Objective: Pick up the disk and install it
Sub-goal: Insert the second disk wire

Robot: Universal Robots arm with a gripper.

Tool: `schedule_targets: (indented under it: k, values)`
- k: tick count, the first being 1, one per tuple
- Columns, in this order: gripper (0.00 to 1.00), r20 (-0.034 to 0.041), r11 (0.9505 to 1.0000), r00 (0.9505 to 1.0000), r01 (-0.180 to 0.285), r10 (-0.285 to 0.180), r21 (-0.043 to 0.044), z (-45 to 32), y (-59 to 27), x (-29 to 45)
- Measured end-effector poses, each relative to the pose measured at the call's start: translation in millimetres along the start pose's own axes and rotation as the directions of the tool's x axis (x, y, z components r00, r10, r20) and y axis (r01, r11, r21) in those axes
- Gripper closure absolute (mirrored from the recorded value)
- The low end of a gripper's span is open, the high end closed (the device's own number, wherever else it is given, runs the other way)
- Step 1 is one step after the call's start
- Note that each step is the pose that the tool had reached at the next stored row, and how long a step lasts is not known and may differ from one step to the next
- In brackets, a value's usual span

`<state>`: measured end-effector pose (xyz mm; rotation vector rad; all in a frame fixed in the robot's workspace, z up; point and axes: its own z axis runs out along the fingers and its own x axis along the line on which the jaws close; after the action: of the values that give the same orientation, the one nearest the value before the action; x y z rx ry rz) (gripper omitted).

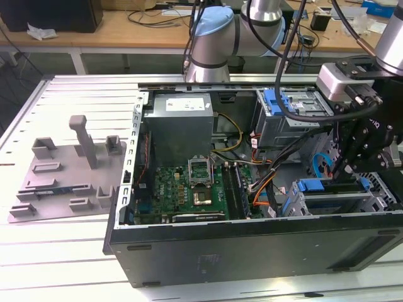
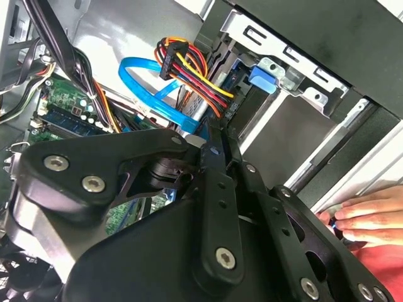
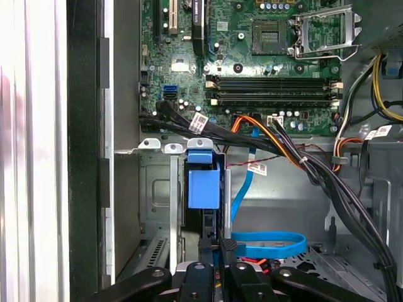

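An open computer case (image 1: 252, 251) is seen lying on its side, with a motherboard (image 1: 182, 182) and a grey power-supply box (image 1: 182, 119) inside it. The disk (image 3: 203, 185), framed by its blue bracket, is seated edge-on in the metal drive cage (image 3: 157, 189) at the case's front corner. The gripper (image 3: 221, 246) is lowered into the case just beside the disk's end, its fingers drawn narrow with something thin seemingly between them. A blue data cable (image 3: 271, 242) is looped nearby. A person's hand (image 2: 368, 217) is seen beyond the case's outer edge.
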<state>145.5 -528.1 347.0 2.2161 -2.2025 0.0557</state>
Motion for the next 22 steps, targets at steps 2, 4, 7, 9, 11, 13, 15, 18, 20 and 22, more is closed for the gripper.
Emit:
schedule_targets:
  k: [2, 4, 7, 9, 11, 13, 15, 18, 20, 22]
  values:
    - [0.84, 0.0001, 1.0, 1.0, 0.0, 0.0, 0.0, 1.3, 0.0, 0.0]
    - [0.84, 0.0, 1.0, 1.0, 0.0, 0.0, 0.0, 1.9, 0.0, -0.1]
    - [0.84, -0.0001, 1.0, 1.0, 0.0, 0.0, 0.0, 2.8, 0.0, -0.1]
    - [0.84, 0.0, 1.0, 1.0, 0.0, 0.0, 0.0, 3.3, 0.0, -0.1]
    - [0.84, 0.0, 1.0, 1.0, 0.0, 0.0, 0.0, 4.0, 0.0, -0.2]
    - [0.84, 0.0, 1.0, 1.0, 0.0, 0.0, 0.0, 4.6, 0.0, -0.2]
    - [0.84, 0.0, 1.0, 1.0, 0.0, 0.0, 0.0, 5.4, 0.0, -0.2]
    - [0.84, 0.0, 1.0, 1.0, 0.0, 0.0, 0.0, 6.1, 0.0, -0.2]
    - [0.84, -0.0002, 1.0, 1.0, 0.0, 0.0, 0.0001, 6.8, 0.0, -0.2]
    - [0.84, -0.0002, 1.0, 1.0, 0.0, 0.0, 0.0, 7.3, 0.0, -0.2]
